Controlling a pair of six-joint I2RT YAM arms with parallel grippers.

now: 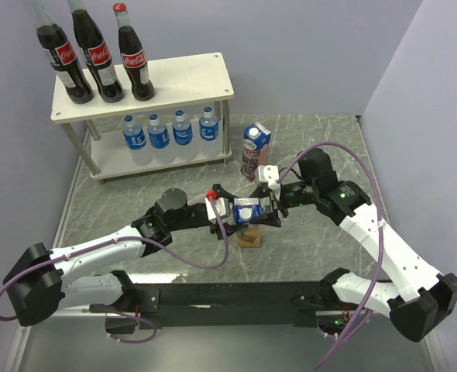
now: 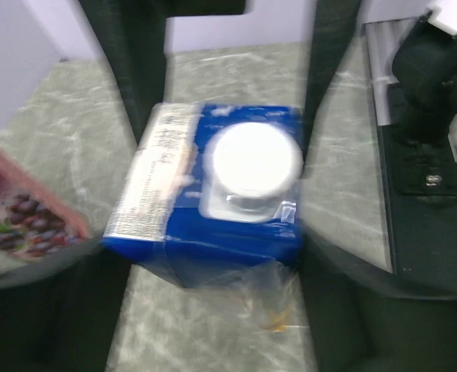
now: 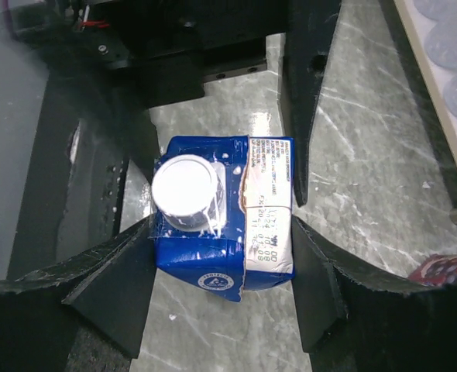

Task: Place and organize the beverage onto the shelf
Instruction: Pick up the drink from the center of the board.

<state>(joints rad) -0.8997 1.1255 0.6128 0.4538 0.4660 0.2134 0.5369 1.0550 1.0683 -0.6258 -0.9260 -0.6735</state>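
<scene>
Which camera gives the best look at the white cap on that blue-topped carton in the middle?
The right wrist view: the cap is sharp, seen from above on the carton. The left wrist view shows it large but blurred; the top view shows only a small carton, the cap hard to make out.

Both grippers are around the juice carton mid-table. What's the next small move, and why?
Probably close the left gripper firmly on the juice carton before the right gripper lets go. The right one clamps both its sides, while the left only flanks it, contact unclear in the blur, and the shelf stands on the left arm's side.
</scene>
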